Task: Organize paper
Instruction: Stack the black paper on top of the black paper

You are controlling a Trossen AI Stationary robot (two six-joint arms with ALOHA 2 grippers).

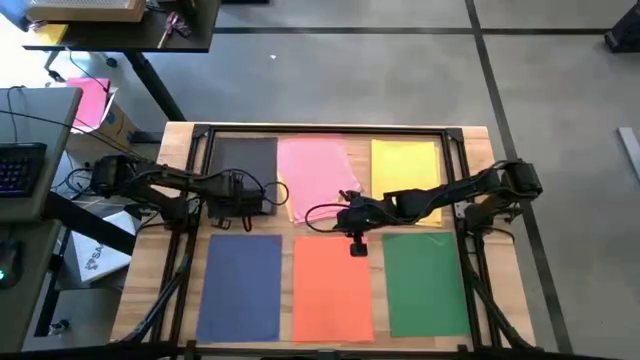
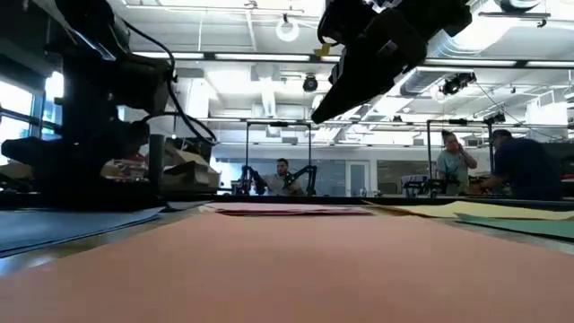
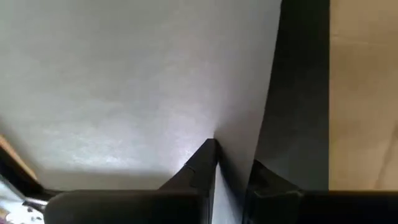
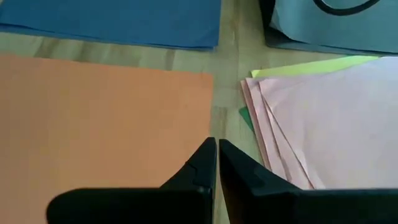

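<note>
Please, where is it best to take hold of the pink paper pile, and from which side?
Probably at the pink pile's fanned corner facing the orange sheet: there the edges are staggered and overhang the wood. Bring the right tool in low from that side.

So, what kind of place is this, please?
Probably a robotics lab or workshop: a wooden table with two robot arms, people at more workstations behind, a keyboard beside it.

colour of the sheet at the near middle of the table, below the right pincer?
Orange sheet; clearest in the high view.
</note>
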